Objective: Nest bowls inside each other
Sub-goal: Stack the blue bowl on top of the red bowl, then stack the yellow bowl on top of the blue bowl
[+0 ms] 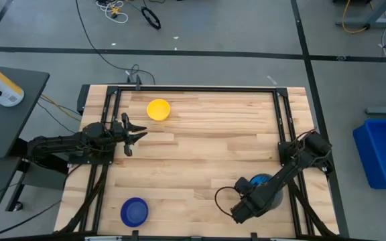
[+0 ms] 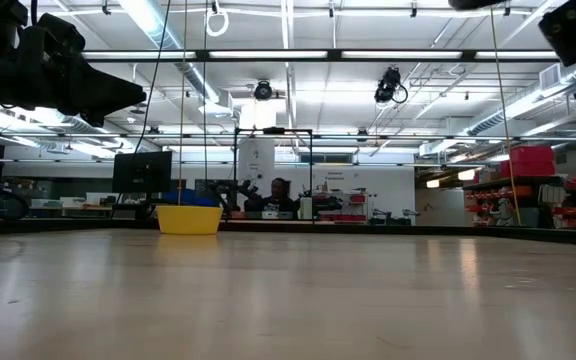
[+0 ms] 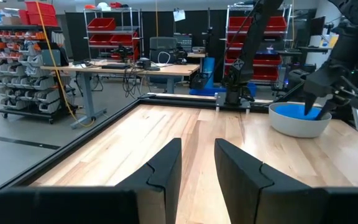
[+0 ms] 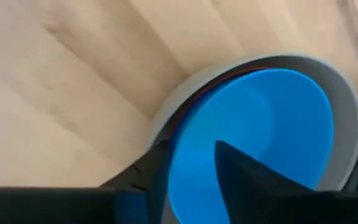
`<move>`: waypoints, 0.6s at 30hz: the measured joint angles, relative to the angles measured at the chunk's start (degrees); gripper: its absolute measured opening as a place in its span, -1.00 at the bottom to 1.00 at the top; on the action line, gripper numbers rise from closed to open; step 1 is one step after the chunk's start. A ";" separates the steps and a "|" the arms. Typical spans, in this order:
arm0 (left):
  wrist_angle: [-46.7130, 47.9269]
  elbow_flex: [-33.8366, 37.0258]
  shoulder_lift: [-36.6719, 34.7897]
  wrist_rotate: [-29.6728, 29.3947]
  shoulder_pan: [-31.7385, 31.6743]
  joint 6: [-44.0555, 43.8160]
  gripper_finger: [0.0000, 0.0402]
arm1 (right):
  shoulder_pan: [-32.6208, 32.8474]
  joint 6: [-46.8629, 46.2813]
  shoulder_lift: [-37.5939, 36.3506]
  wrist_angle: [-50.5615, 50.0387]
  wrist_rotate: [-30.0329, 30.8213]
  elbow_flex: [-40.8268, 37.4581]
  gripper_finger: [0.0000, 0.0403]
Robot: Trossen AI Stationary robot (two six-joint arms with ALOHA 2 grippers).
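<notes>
A grey bowl (image 4: 347, 106) stands at the table's near right, with a red bowl's rim (image 4: 229, 73) showing inside it and a light blue bowl (image 4: 266, 118) nested on top. My right gripper (image 4: 188, 149) points down over this stack (image 1: 265, 179), open, astride the light blue bowl's near rim: one finger is inside the light blue bowl and one between its wall and the grey wall. A yellow bowl (image 1: 158, 109) stands on its base at the far left, and a dark blue bowl (image 1: 134, 211) at the near left. My left gripper (image 1: 136, 134) waits open and level at the left edge. My right gripper has one finger (image 4: 253, 180) down inside the light blue bowl and the other (image 4: 143, 177) between its wall and the grey bowl's wall, coming from above. I cannot tell whether either finger touches the bowls. The stack rests on the table.
A black frame (image 1: 193, 89) runs around the wooden tabletop. Bare wood (image 1: 200, 154) lies between the yellow bowl, the dark blue bowl and the stack. In the low view only the yellow bowl (image 2: 189, 219) shows on the table.
</notes>
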State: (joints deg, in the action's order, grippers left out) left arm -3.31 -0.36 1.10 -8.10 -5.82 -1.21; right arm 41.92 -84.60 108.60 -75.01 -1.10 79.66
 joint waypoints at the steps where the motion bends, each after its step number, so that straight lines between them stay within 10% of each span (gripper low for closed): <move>1: 0.00 0.00 0.01 0.00 0.00 0.06 -0.48 | -0.10 0.00 -0.09 -0.55 0.20 0.00 -0.26; 11: 0.00 0.00 0.00 -0.02 -0.01 0.10 -0.48 | -2.03 3.71 -3.84 -0.86 13.51 2.69 -0.20; 18: 0.00 0.00 0.01 -0.04 0.00 0.10 -0.48 | -10.86 25.24 -4.04 12.04 24.88 4.28 -0.21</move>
State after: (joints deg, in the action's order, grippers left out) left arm -3.31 -0.36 1.12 -8.14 -5.82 -1.10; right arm 31.06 -59.35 104.55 -62.97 23.78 83.94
